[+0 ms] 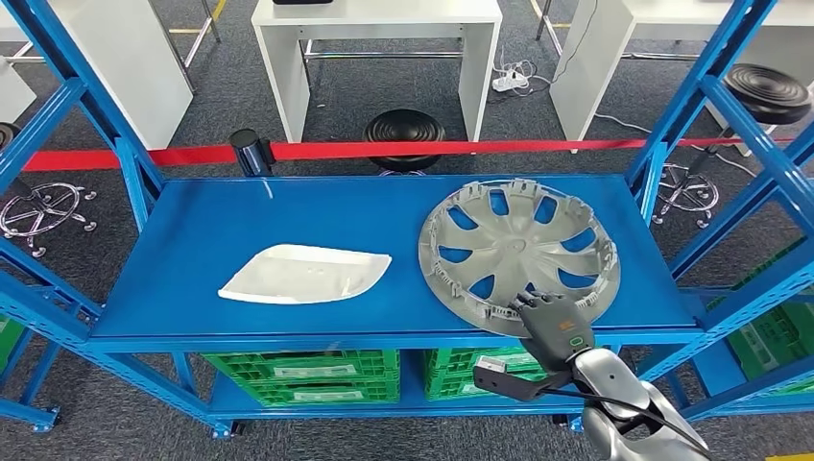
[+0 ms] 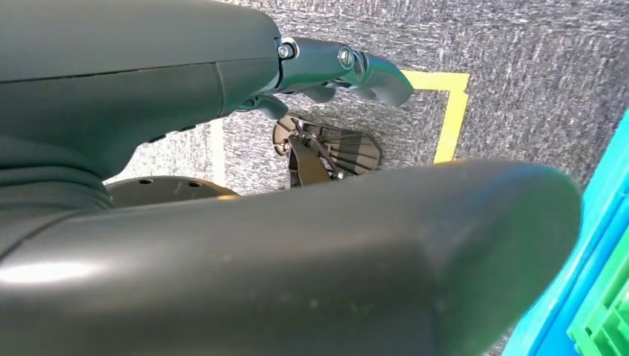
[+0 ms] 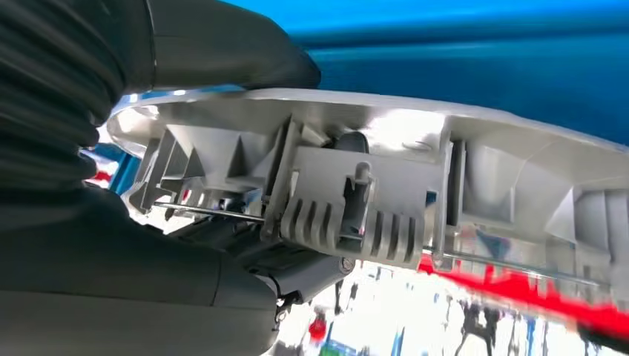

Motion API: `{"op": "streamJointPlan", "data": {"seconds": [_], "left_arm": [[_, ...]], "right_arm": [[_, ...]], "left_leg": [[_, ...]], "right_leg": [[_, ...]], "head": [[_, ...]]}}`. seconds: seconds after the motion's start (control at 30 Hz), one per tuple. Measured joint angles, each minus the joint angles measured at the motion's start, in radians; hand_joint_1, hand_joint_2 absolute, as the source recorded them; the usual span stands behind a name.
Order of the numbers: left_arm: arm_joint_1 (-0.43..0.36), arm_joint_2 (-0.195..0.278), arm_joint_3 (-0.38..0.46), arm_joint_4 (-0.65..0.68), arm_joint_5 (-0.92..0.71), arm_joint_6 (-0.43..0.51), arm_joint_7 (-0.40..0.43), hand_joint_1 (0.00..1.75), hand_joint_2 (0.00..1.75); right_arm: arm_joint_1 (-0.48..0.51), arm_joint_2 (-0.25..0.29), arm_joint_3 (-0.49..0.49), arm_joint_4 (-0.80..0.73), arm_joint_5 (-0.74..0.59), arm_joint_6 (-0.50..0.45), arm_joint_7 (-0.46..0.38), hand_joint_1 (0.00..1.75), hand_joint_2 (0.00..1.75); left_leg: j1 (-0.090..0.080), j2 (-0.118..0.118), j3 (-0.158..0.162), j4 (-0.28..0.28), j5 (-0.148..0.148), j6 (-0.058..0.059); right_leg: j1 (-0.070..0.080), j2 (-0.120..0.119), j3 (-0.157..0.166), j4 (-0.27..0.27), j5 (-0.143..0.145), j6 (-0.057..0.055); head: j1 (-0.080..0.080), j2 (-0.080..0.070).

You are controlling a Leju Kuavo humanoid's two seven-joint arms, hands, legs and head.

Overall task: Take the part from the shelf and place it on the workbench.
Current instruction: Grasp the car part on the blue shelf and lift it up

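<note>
A grey wheel cover (image 1: pixel 518 245) lies inner side up on the right half of the blue shelf (image 1: pixel 288 211). My right hand (image 1: pixel 552 327) grips its near rim at the shelf's front edge. In the right wrist view the thumb (image 3: pixel 222 44) lies on one face of the ribbed rim (image 3: pixel 445 163) and dark fingers (image 3: pixel 297 267) reach to the other face. A white curved panel (image 1: pixel 307 274) lies flat on the left half of the shelf. My left hand (image 2: pixel 222 111) hangs over grey carpet, its fingers apart and holding nothing.
Blue shelf uprights (image 1: pixel 672 125) and diagonal braces flank both sides. Green crates (image 1: pixel 307 370) fill the level below. Beyond the shelf are a red barrier tape (image 1: pixel 432 149), a black stool (image 1: pixel 403 130) and white tables. Yellow floor tape (image 2: pixel 452 119) lies under the left hand.
</note>
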Motion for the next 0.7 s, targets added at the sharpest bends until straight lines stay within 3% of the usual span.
{"op": "streamJointPlan", "data": {"seconds": [0.4,0.7], "left_arm": [[0.001,0.003,0.002,0.000,-0.006,0.006,-0.010,0.00,0.00],[0.000,0.005,0.008,0.000,-0.016,0.008,-0.015,0.00,0.00]], "right_arm": [[0.084,0.039,-0.066,-0.145,0.054,-0.101,-0.016,1.75,1.75],[0.091,0.057,-0.100,-0.181,0.046,-0.147,-0.031,1.75,1.75]], "left_leg": [[0.000,0.000,0.000,-0.002,0.000,-0.001],[0.000,0.000,0.000,-0.002,-0.001,-0.001]], "right_leg": [[0.000,0.000,-0.001,0.000,-0.001,-0.001],[0.000,0.000,-0.001,0.000,-0.001,-0.002]], "head": [[0.000,0.000],[0.000,0.000]]}}
